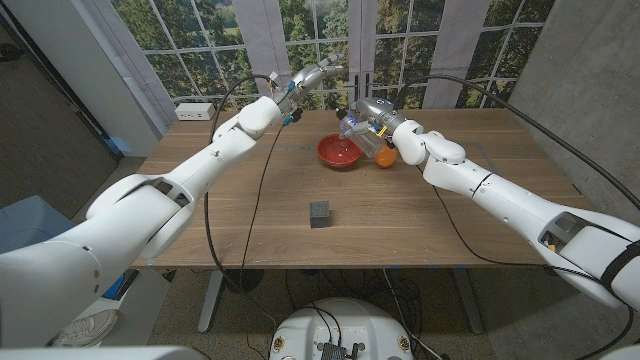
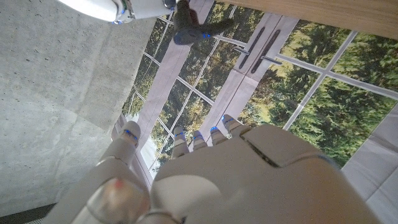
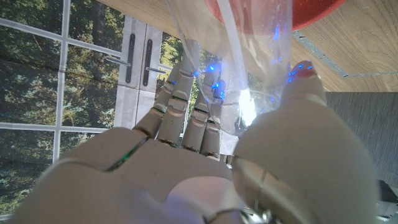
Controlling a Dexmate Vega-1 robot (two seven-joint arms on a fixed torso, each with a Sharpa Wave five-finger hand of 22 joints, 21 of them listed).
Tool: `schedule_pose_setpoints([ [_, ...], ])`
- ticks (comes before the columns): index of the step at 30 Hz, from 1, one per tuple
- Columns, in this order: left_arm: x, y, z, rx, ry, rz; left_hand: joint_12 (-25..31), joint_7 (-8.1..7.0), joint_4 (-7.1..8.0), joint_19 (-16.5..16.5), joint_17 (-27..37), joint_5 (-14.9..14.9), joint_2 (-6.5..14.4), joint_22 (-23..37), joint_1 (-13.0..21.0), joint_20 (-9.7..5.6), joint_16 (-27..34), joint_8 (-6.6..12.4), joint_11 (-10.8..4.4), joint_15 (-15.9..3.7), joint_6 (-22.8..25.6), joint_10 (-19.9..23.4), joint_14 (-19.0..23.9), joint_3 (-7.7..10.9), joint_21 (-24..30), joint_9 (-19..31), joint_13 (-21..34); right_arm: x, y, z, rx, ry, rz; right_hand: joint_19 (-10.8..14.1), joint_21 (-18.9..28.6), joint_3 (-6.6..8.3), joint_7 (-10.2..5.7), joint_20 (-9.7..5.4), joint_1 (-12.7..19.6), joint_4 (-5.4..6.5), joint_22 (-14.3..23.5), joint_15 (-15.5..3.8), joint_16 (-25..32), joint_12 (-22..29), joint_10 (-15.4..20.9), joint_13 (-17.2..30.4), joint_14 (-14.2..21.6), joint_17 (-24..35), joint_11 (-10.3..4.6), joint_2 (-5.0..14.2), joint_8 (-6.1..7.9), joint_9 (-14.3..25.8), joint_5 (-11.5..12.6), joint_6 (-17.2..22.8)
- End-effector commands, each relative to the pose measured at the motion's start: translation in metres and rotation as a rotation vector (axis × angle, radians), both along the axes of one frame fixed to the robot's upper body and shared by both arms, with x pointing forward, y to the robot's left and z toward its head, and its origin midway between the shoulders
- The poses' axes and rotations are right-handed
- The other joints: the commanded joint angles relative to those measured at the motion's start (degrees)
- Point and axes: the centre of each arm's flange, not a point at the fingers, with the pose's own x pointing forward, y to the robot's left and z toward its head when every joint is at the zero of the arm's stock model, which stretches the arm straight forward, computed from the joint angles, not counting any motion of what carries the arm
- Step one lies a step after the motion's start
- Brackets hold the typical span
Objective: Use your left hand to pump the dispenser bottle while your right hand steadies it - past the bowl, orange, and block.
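Note:
My right hand (image 1: 374,116) grips a clear dispenser bottle (image 1: 356,134) and holds it tilted in the air over the red bowl's (image 1: 340,153) far right rim. In the right wrist view my fingers (image 3: 186,118) and thumb wrap the clear bottle (image 3: 249,56), its inner tube showing, with the red bowl (image 3: 311,11) beyond. An orange (image 1: 386,158) lies just right of the bowl, under my right wrist. A dark grey block (image 1: 320,214) sits mid-table, nearer to me. My left hand (image 1: 314,76) hangs raised over the table's far edge, left of the bottle, fingers apart and holding nothing; its back (image 2: 249,180) faces the window.
The wooden table (image 1: 240,220) has bare board to the left and front of the block. Black cables (image 1: 262,190) trail from both arms across the table. A white power strip (image 1: 195,110) lies on the table's far left corner, in front of tall windows.

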Motion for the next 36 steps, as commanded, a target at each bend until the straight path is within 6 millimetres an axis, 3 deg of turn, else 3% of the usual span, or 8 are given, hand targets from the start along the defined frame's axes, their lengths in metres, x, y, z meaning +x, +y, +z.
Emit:
schedule_pose_setpoints([
  [1,0.005,-0.013,-0.007,0.025,-0.002,-0.021,0.0,-0.25,0.16,-0.8,0.1,0.3,1.4,0.2,-0.6,0.02,0.3,-0.04,0.23,-0.58,-0.7,-0.9,-3.3,-0.35,0.4,0.2,0.1,0.002,0.0,0.002,0.003,0.006,0.003,-0.1,0.3,0.03,-10.31,-9.49,14.9,0.33,0.1,-11.99,0.1,-0.2,7.3,0.3,8.3,0.2,-6.44,14.21,0.33,0.1,0.4,10.7],
  [12,0.016,-0.028,-0.014,0.015,0.015,-0.043,-0.4,-0.65,0.57,-3.5,0.2,0.4,1.5,0.2,-0.9,0.04,0.2,-0.28,0.67,-0.55,-3.0,-4.0,-5.6,-0.73,0.2,0.2,0.1,0.002,-0.001,0.003,-0.008,0.02,-0.003,-0.3,0.6,-0.09,-10.21,-9.5,15.1,0.31,0.1,-11.98,0.0,-0.3,7.7,0.3,8.5,0.4,-6.12,14.11,0.23,0.0,0.4,10.8],
  [36,0.025,-0.06,-0.03,0.089,0.08,-0.045,-0.1,-0.78,0.84,-4.4,0.2,0.4,1.5,0.3,-1.0,0.11,0.4,-0.14,0.85,-0.52,-4.1,-5.0,-6.2,-0.98,0.5,0.2,0.1,-0.001,0.0,0.007,-0.004,0.041,-0.026,-0.4,1.3,-0.22,-9.57,-9.51,15.4,0.29,0.1,-11.95,-0.1,-0.4,8.2,0.6,9.1,1.0,-6.17,14.19,0.17,-0.3,0.5,11.4],
])
